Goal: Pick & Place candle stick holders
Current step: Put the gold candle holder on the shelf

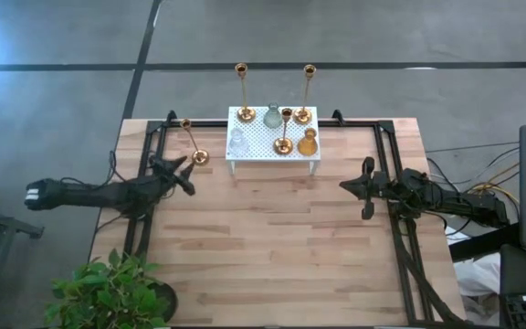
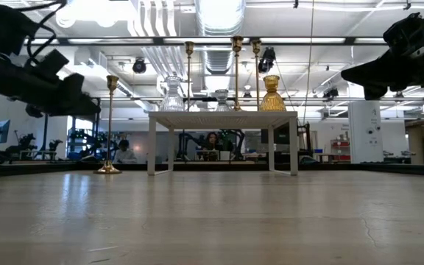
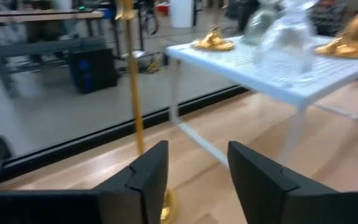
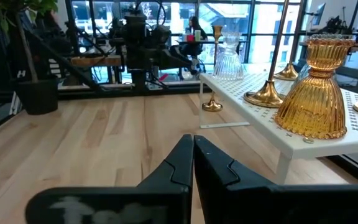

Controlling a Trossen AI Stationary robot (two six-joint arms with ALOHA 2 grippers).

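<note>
Standing just beyond the left gripper's (image 1: 188,171) parted jaws, a brass candle stick holder (image 1: 193,142).

A white perforated metal rack (image 1: 261,139) on four thin legs stands at the far middle of the pale wooden plank table (image 1: 272,256). A leafy green potted plant (image 1: 112,291) (its dark pot partly hidden by the leaves) sits at the table's near left corner. A black metal frame (image 1: 389,146) runs along the table's edges. Cables (image 1: 482,187) trail over the grey floor to the right.
</note>
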